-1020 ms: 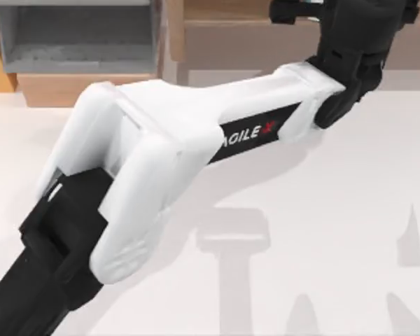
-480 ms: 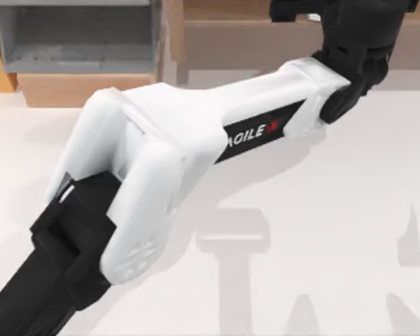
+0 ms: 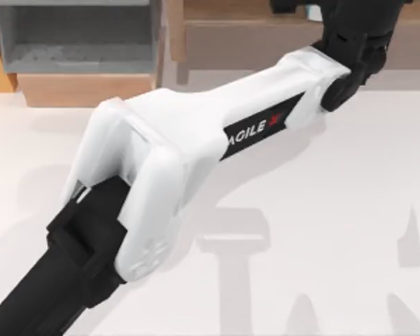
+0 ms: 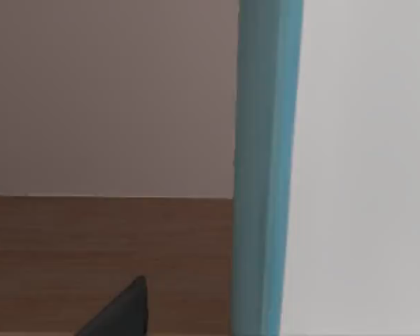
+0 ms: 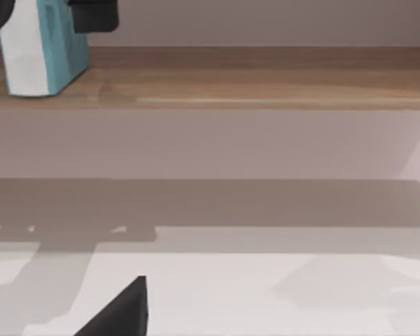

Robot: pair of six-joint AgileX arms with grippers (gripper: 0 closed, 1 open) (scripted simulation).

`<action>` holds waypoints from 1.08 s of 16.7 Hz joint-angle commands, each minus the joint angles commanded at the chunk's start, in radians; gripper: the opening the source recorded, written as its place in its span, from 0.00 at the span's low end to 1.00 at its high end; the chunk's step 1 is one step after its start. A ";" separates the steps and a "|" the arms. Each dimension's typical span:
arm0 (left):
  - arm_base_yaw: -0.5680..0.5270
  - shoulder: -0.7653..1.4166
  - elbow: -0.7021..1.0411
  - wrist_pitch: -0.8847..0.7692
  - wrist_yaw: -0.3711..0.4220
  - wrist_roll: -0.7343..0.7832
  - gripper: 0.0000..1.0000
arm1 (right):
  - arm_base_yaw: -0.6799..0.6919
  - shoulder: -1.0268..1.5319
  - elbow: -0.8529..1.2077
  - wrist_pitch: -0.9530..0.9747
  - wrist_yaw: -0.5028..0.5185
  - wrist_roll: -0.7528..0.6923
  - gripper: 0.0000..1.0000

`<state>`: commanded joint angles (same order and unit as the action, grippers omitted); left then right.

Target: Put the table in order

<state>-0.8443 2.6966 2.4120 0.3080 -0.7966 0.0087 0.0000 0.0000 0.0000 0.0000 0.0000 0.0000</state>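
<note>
Worktop (image 3: 322, 210) fills most of the top view, plain white and bare where I can see it, with soft arm shadows lying across it. My left arm reaches diagonally over it from the lower left up to the far right, where its left end effector (image 3: 315, 10) sits at the long wooden shelf (image 3: 252, 38) along the back edge. From the right wrist view, that end effector (image 5: 45, 17) has a white and teal box (image 5: 38, 52) between its dark fingers, the box standing upright on the shelf board — but I read it as open, not closed on the box, though the end effector itself is partly cut off. In the left wrist view the box's teal edge (image 4: 266, 168) stands tall just beside the camera. A light-wood box with a grey inside (image 3: 77, 42) sits at the back left. My right end effector shows one dark fingertip (image 5: 122, 311) low over the worktop — I cannot tell its state.
</note>
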 joint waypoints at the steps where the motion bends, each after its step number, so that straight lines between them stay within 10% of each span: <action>1: 0.000 0.000 0.000 0.000 0.000 0.000 1.00 | 0.000 0.000 0.000 0.000 0.000 0.000 1.00; 3: 0.000 0.000 0.000 0.000 0.000 0.000 1.00 | 0.000 0.000 0.000 0.000 0.000 0.000 1.00; 16: 0.000 0.000 0.000 0.000 0.000 0.000 0.02 | 0.000 0.000 0.000 0.000 0.000 0.000 1.00; 18: 0.000 0.000 0.000 0.000 0.000 0.000 0.00 | 0.000 0.000 0.000 0.000 0.000 0.000 1.00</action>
<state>-0.8443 2.6966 2.4120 0.3080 -0.7966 0.0087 0.0000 0.0000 0.0000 0.0000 0.0000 0.0000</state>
